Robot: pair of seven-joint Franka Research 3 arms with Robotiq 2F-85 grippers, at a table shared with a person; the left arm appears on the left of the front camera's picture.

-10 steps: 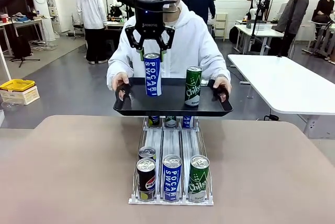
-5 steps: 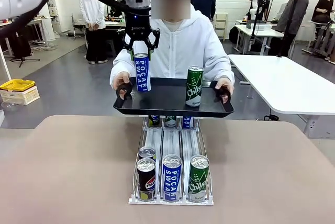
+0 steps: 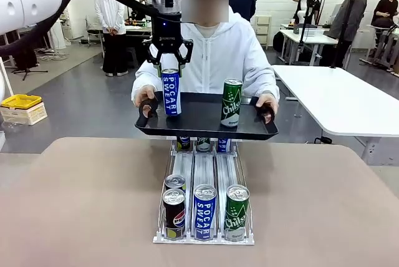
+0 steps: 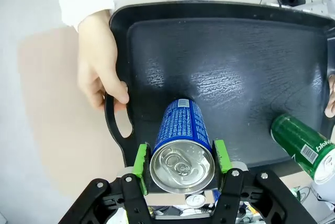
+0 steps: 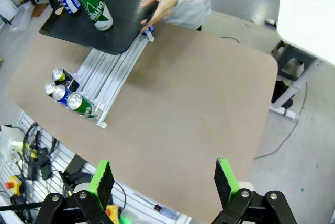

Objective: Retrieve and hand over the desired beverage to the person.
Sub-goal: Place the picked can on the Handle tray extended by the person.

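Front view: left hand (image 3: 169,61) pinching a tall blue-and-white Pocari Sweat can (image 3: 171,92) by its top, carried leftward over the past second and lowered until the base sits on or just above the black plastic tray (image 3: 206,126) held by the person in the white hooded jacket (image 3: 215,55). Placed near the tray's left handle, well apart from the upright green Chilsung can (image 3: 230,102). Handover nearly complete, by the look of it; release not yet made. Right hand (image 5: 163,179) spread wide above the beige tabletop (image 5: 178,93), holding nothing.
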